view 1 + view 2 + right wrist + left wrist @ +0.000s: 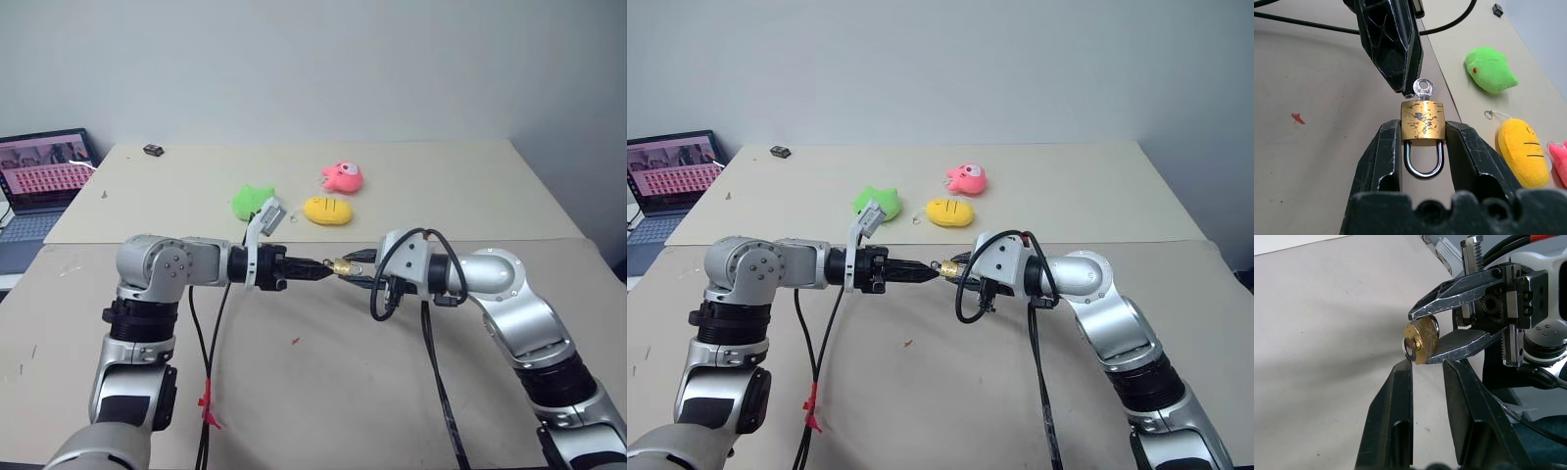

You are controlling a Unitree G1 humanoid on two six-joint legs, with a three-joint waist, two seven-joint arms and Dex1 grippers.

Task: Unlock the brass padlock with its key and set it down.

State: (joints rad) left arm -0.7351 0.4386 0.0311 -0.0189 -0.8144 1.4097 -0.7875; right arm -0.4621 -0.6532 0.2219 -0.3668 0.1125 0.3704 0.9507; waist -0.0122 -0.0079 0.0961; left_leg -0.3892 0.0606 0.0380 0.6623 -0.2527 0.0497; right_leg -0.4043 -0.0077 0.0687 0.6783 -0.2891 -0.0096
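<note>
My right gripper (1422, 131) is shut on the brass padlock (1422, 122), one finger on each side of its body, and holds it above the table. The silver shackle (1423, 161) points back toward the wrist. A small silver key (1423, 88) sits in the keyhole with its round head sticking out. My left gripper (1426, 363) faces the padlock (1422, 339) from the opposite side. Its fingers stand a narrow gap apart, and one fingertip (1403, 366) lies right beside the key head (1409, 348). In the head view the two grippers meet tip to tip at the padlock (343, 265).
At the table's back lie a green plush (253, 201), a yellow oval plush (328, 211) and a pink plush (343, 177). A laptop (39, 176) stands at the far left and a small black object (153, 150) at the rear edge. Cables (206, 372) hang under both arms.
</note>
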